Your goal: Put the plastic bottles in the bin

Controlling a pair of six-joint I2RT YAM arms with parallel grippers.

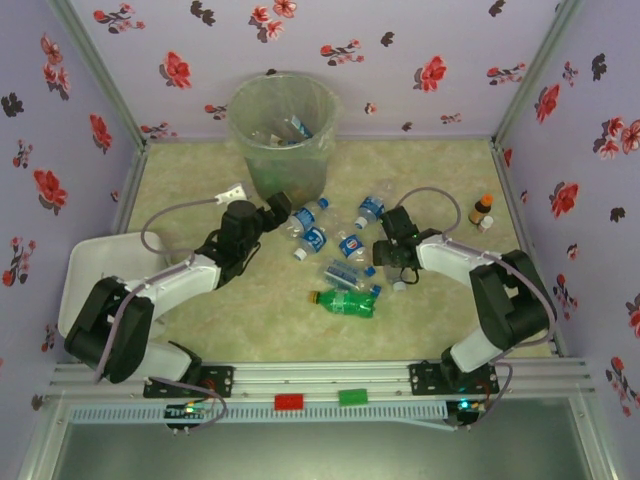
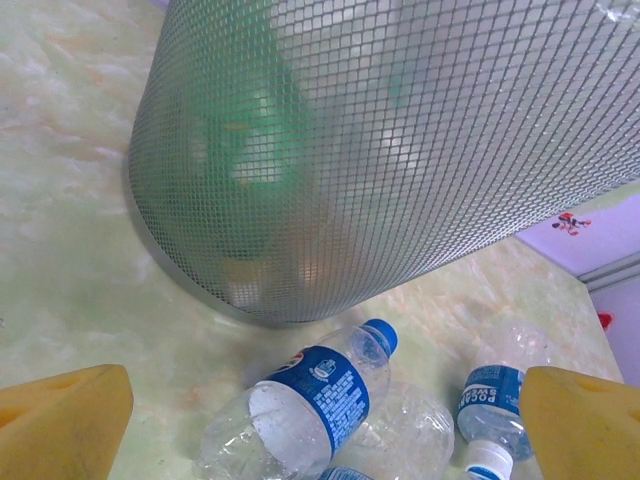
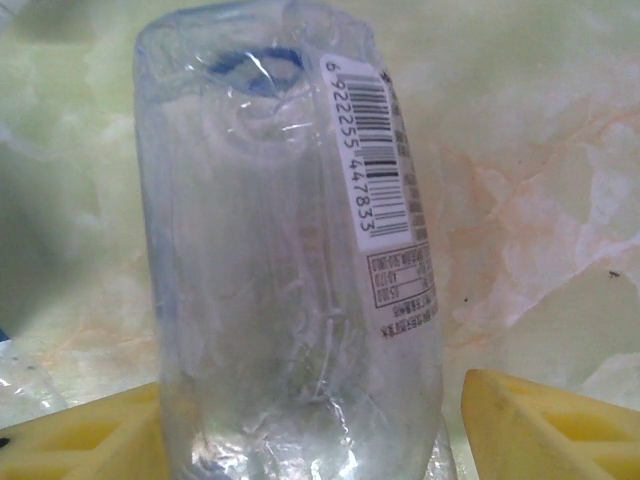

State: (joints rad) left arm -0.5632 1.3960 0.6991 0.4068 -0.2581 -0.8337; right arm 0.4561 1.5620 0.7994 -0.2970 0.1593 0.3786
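Left wrist, mesh-textured round bin [image 2: 400, 150], crinkled clear bottle [image 2: 300, 410]

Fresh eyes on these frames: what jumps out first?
The tall bin stands at the far middle of the table, with bottles already inside. Loose plastic bottles litter the middle in front of it, one green bottle nearest the bases. The right gripper has its jaws either side of a clear barcoded bottle.

Bright, even light, soft shadows; wrist close-ups slightly blurred.
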